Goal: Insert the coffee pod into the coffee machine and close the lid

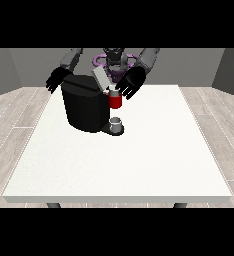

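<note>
Your black coffee machine (pixel 85 107) sits on the white desk (pixel 139 165), its grey lid (pixel 100 78) tilted up. The hand at the view's right (pixel 130 82) spreads its fingers just above the red pod holder (pixel 115 101) (the pod itself you cannot make out). The hand at the view's left (pixel 56 79) hangs with relaxed fingers behind the machine. A small cup (pixel 116 123) stands below.

Both hands (pixel 130 82) (pixel 55 79) open; raised.

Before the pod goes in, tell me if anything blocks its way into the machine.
Nothing visible does. The lid is tilted up, and the hand at the view's right is right beside the red holder on the machine.
</note>
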### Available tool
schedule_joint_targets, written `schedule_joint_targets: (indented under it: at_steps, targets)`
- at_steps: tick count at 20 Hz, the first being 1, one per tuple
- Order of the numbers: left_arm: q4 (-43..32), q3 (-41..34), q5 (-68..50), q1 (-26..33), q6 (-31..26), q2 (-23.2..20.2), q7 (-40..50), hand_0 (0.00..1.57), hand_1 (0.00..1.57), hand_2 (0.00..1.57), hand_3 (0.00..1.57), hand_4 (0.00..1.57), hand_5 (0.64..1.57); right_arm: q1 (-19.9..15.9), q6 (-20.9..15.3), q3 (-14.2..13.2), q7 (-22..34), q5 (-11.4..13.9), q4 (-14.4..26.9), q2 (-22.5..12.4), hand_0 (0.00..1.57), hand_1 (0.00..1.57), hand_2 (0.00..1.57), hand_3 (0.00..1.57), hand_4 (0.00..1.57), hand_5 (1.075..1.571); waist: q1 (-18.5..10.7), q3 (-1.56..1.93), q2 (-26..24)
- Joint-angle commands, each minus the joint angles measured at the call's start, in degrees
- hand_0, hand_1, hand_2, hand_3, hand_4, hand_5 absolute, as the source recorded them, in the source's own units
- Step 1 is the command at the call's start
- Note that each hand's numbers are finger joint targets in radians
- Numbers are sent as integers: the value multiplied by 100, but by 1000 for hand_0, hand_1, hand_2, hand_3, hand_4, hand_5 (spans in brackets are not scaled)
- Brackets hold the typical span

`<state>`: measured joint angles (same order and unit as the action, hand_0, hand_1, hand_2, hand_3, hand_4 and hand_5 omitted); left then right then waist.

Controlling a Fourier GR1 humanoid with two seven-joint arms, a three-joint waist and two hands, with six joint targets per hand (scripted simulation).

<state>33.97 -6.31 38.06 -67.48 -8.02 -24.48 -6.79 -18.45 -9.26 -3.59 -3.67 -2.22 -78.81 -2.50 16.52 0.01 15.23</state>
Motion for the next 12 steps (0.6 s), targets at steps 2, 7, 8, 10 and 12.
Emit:
schedule_joint_targets:
  at_steps: [2,7,8,10,12]
  targets:
    - [61,68,118,-146,-33,-39,-5,1105,1105,1151,980,413,1571,-176,-9,-96,-209,-41,118,-8,0,0,0,0,401,1571,-76,2,134]
    - [-65,43,182,72,-75,-302,-328,1058,1058,1125,961,367,1571,269,-302,329,-157,133,-220,239,0,0,0,0,434,1571,0,-1,-21]
    - [91,108,183,57,-51,-40,-120,1050,1050,1119,962,364,1571,136,45,-84,-503,-91,221,31,0,0,0,0,477,1571,-175,2,19]
    - [144,174,243,-200,-121,40,41,1064,1064,1117,952,360,1571,-189,-26,-192,-233,-116,302,-50,0,0,0,0,458,1571,-170,3,8]
    - [8,-46,112,-106,-163,-270,-231,1018,1018,1086,904,369,1571,73,203,17,-354,-142,108,6,0,0,0,0,459,1571,-62,1,147]
